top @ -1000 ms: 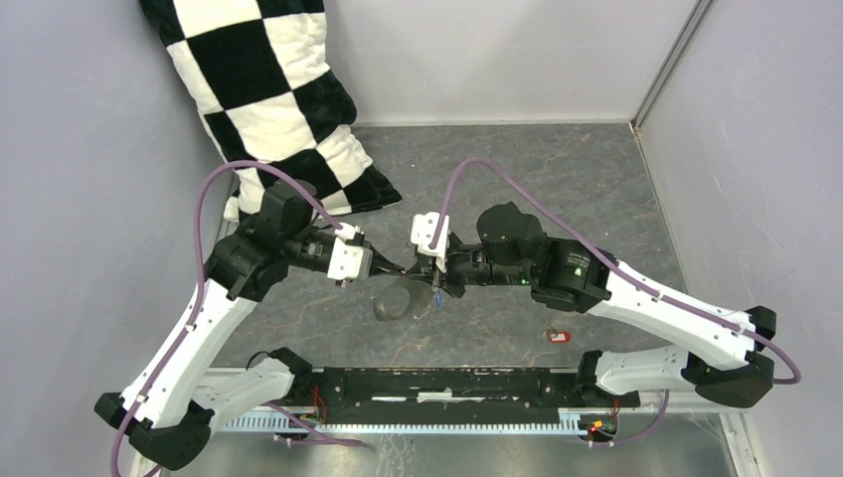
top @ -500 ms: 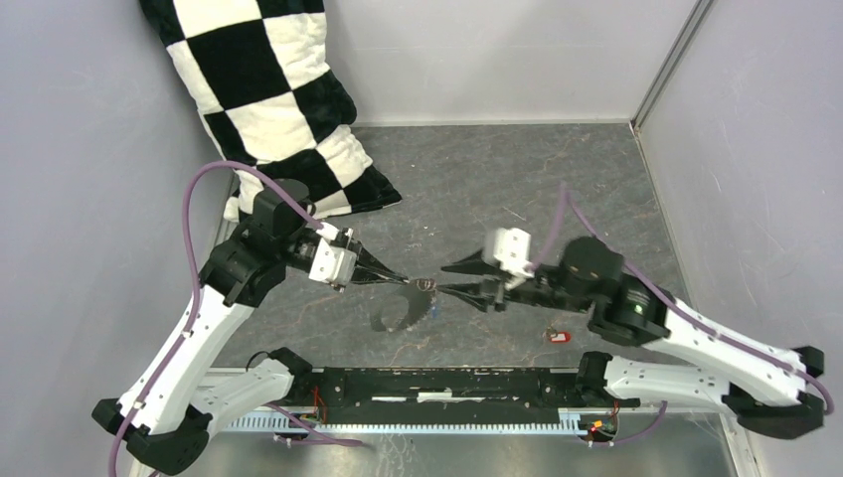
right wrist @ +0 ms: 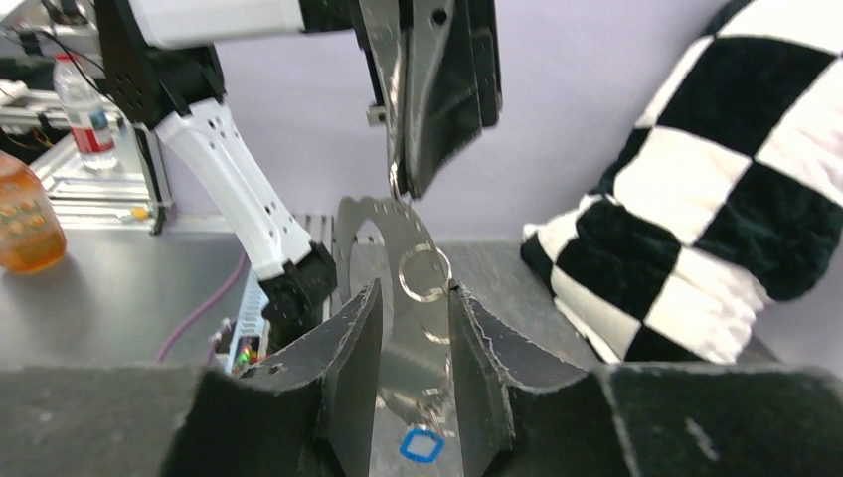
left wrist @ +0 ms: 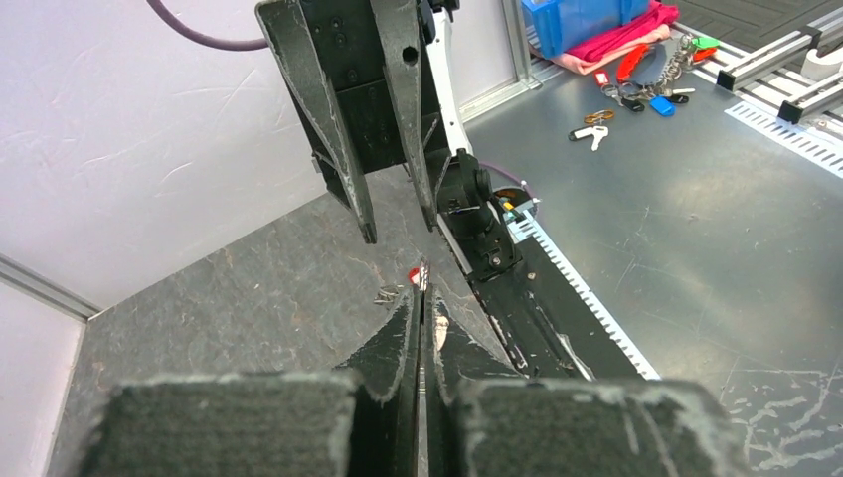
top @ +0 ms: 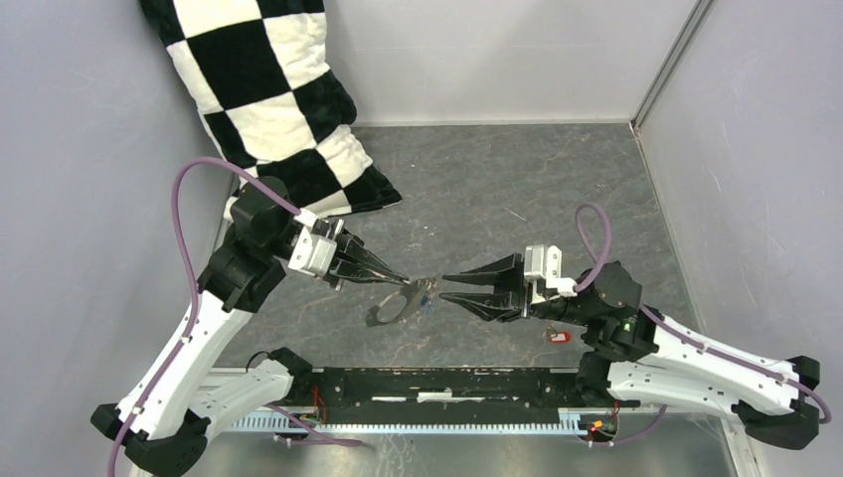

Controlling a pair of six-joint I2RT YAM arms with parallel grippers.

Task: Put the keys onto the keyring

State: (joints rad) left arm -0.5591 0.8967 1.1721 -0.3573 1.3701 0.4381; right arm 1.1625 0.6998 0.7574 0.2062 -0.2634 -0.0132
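Keyring [top: 390,308]: grey loop of flat band, held off the bench [top: 517,189] between the two arms, near the middle front. The right wrist view shows the band punched with holes and a small round wire ring [right wrist: 424,273] lying against it.

Blue key [right wrist: 421,446]: only its blue head shows, at the lower end of the band. Cannot tell whether it is threaded on.

Red key [top: 559,337]: flat on the bench, well apart from the keyring, close beside the right arm.

Left gripper [top: 402,281]: jaws pressed together on the upper edge of the keyring, which hangs below the tips. In the left wrist view the band is edge-on, a thin line between the closed fingers.

Right gripper [top: 444,287]: jaws spread, nothing clamped, tips pointing at the left gripper and near it. From the right wrist camera the band runs down between the two fingers [right wrist: 353,338]; cannot tell whether it touches either one.

Surroundings:
- A black-and-white chequered pillow [top: 268,99] leans at the far left of the bench.
- Past the bench edge, a metal table [left wrist: 696,248] carries a bunch of keys with coloured tags [left wrist: 646,84] and a blue bin [left wrist: 582,15].
- The right wrist view shows a clear bottle [right wrist: 87,109] with a red label, print too small to read, and an orange container [right wrist: 28,224] near it.
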